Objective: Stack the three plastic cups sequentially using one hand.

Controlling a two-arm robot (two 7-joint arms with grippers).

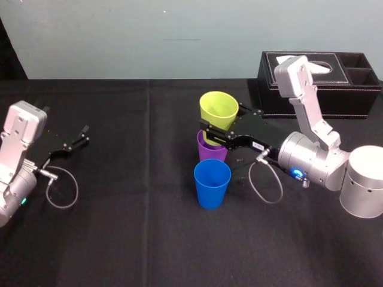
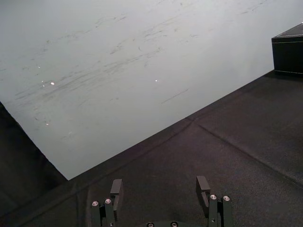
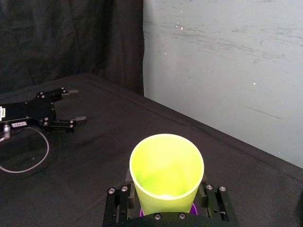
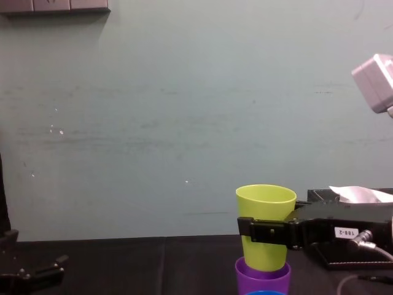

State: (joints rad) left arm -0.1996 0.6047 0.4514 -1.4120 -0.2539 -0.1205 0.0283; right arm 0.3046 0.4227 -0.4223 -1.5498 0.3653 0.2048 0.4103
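Note:
My right gripper [image 1: 222, 123] is shut on the yellow-green cup [image 1: 218, 110], one flat finger on each side of its wall. That cup stands upright with its base lowered into the mouth of the purple cup [image 1: 211, 152] on the black table. From the chest view the yellow-green cup [image 4: 265, 220] sits partway inside the purple cup [image 4: 263, 279]. The right wrist view looks into the yellow-green cup [image 3: 165, 172] between the gripper's fingers [image 3: 129, 191]. The blue cup [image 1: 212, 183] stands alone just in front of the purple one. My left gripper [image 1: 84, 135] rests open at the far left.
A black tissue box [image 1: 323, 84] stands at the back right, behind my right arm. The table is covered in black cloth [image 1: 131, 227], with free room in the middle and front. A grey wall [image 4: 184, 123] rises behind the table.

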